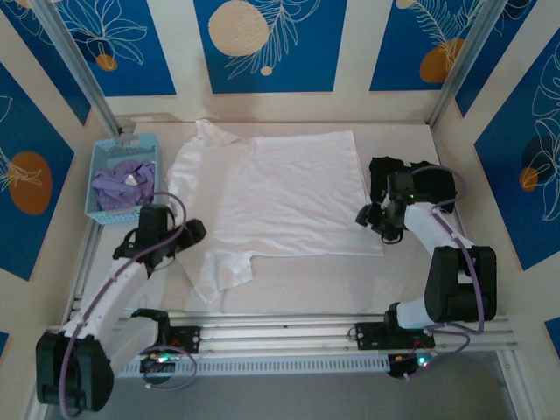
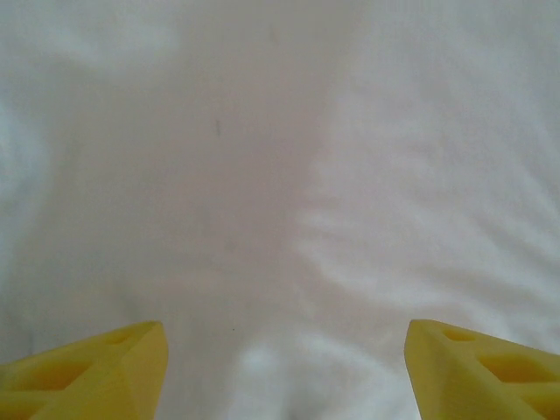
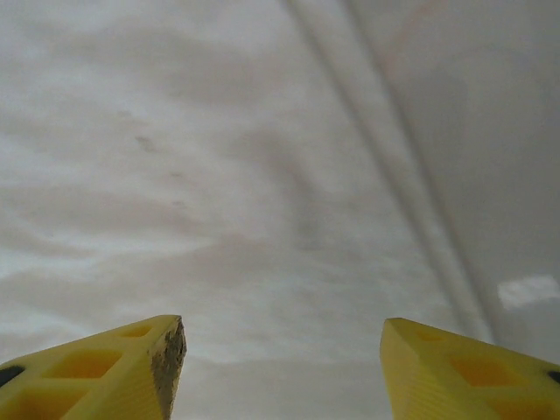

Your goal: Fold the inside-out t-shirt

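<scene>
Bolted to the rail (image 1: pixel 280 325) at the bottom of the overhead view are the left arm's base (image 1: pixel 162 337) and the right arm's base (image 1: pixel 385 337). Beyond them the white t-shirt (image 1: pixel 284 192) lies spread flat over the middle of the counter (image 1: pixel 306 280). One sleeve is bunched at its near left and the other is rumpled at the far left corner. The left end effector (image 1: pixel 185 234) hangs at the shirt's left edge, by the near sleeve. The right end effector (image 1: pixel 372 215) is at the shirt's right edge. A blue basket (image 1: pixel 127 140) stands at the far left, just beside the shirt, holding a lavender garment (image 1: pixel 122 182).

From the left wrist, two yellow fingers (image 2: pixel 96 372) sit at the bottom corners. The left end effector (image 2: pixel 284 350) is spread wide with nothing between, and softly wrinkled t-shirt (image 2: pixel 280 157) fabric lies beneath.

From the right wrist, the right end effector (image 3: pixel 282 350) also gapes wide, with nothing between its fingers (image 3: pixel 131 372). The t-shirt (image 3: pixel 175 175) spreads below, its hemmed edge running diagonally, with bare counter (image 3: pixel 499 131) past it on the right.
</scene>
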You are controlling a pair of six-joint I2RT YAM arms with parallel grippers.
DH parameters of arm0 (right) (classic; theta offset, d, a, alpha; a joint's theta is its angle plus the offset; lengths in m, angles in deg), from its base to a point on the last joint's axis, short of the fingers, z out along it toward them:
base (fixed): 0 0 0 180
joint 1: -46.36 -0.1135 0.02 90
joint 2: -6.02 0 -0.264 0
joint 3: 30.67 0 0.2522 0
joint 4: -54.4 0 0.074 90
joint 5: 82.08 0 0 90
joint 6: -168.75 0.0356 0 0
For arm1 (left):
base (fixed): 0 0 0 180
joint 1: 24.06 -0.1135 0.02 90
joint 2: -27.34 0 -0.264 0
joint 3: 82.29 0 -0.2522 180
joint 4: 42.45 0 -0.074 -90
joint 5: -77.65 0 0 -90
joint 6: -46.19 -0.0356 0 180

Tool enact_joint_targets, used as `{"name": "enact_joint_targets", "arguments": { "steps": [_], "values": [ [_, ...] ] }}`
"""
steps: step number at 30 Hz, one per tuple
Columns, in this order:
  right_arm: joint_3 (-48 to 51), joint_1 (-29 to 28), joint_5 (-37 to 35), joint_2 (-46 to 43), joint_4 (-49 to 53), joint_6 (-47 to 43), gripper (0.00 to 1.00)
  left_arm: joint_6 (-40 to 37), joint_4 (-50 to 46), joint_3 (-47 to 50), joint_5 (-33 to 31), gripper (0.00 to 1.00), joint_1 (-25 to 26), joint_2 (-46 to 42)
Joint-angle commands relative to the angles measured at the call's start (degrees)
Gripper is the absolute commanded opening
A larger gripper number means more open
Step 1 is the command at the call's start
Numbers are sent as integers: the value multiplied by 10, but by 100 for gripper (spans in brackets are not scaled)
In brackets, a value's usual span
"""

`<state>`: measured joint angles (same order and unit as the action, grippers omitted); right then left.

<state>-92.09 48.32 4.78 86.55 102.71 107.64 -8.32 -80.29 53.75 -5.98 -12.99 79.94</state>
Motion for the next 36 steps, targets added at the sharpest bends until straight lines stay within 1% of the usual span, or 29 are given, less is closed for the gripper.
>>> {"name": "enact_joint_targets", "arguments": {
  "steps": [1, 5, 10, 13, 17, 20, 22, 27, 30, 32, 34, 36],
  "values": [
    [28, 33, -21, -23, 31, 18, 62, 74, -119, 37, -63, 71, 65, -37],
    [36, 61, -11, -19, 35, 27, 62, 134, -169, 58, -90, 70, 126, -70],
    [32, 77, 3, 12, 49, 23, 61, 164, -215, 59, -98, 70, 180, -77],
    [31, 71, 16, 42, 56, 23, 59, 174, -222, 60, -92, 67, 201, -70],
    [30, 49, 7, 67, 65, 21, 56, 185, -225, 58, -87, 64, 227, -61],
    [30, 43, 10, 86, 63, 19, 51, 189, -221, 55, -88, 61, 241, -50],
    [28, 38, 12, 92, 62, 16, 50, 192, -211, 56, -83, 59, 253, -38],
    [28, 21, 2, 73, 61, 14, 31, 202, -210, 54, -85, 58, 283, -17],
    [29, 22, 2, 65, 61, 14, 29, 209, -221, 57, -94, 58, 297, -18],
    [27, 21, 5, 65, 61, 12, 28, 209, -205, 65, -94, 58, 300, -18],
    [27, 21, 6, 64, 61, 11, 26, 206, -178, 72, -85, 53, 301, -8],
    [27, 21, 7, 58, 61, 11, 23, 202, -161, 71, -78, 45, 302, 12]
  ]
}}
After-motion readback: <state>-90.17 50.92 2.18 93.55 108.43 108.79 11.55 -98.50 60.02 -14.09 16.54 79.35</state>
